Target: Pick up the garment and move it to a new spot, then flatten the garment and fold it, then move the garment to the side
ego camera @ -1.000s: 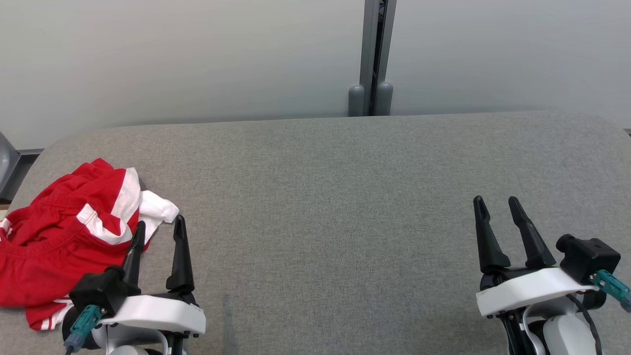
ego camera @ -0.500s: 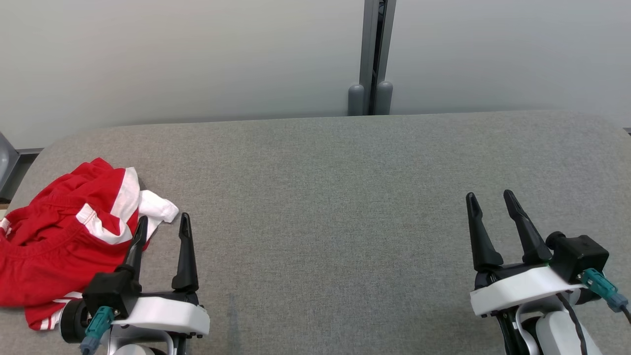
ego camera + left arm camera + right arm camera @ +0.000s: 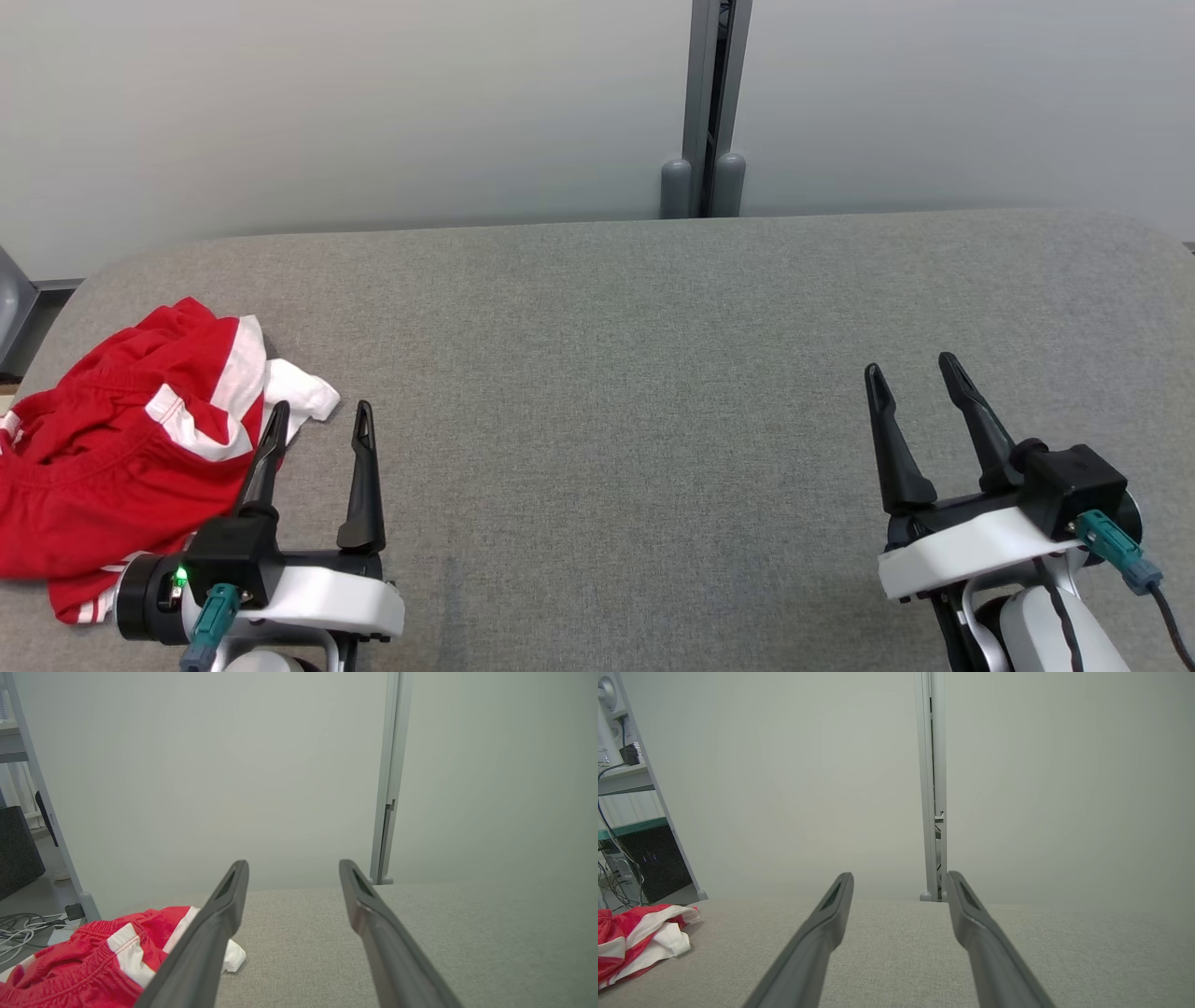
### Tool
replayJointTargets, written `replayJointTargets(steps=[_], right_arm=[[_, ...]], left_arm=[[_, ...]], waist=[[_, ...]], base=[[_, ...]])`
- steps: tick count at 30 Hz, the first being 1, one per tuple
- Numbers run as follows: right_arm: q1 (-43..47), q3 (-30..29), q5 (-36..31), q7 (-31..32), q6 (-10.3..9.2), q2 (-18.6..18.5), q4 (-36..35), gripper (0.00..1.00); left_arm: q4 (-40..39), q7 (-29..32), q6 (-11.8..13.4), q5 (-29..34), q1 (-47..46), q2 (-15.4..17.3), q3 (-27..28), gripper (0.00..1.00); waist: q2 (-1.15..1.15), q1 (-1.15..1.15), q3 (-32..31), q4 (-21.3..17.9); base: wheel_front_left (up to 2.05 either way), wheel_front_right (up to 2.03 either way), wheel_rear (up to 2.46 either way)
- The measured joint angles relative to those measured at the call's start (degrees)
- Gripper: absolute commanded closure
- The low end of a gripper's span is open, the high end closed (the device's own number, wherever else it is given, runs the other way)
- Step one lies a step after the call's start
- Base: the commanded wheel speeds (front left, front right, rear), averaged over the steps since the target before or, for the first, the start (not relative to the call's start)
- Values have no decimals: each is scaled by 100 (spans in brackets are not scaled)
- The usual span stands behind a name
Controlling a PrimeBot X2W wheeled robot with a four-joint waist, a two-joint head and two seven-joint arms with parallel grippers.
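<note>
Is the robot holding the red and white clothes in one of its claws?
No, the crumpled red and white garment lies on the grey fabric table beside the open, empty left gripper.

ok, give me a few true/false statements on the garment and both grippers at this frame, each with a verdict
1. The garment lies bunched up at the left end of the table. True.
2. The left gripper is shut on the garment. False: its fingers are spread and hold nothing; it sits at the garment's near right edge.
3. The right gripper is open over bare table, far from the garment. True.
4. The garment is already folded flat at the table's centre. False: it is crumpled, unfolded and off to the left.
5. The garment is red with white bands. True.
</note>
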Motion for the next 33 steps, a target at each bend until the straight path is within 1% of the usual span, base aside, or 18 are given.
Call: replayJointTargets(steps=[6,33], right_arm=[[-29,45,-214,-62,0,-2,8,0],[-48,65,-163,-67,0,-3,70,0]], left_arm=[[-12,-52,25,192,-1,3,-37,0],[15,-57,46,159,-5,3,-62,0]], waist=[[0,0,-3,1],[0,0,-12,-10]], base=[[0,0,0],[0,0,0]])
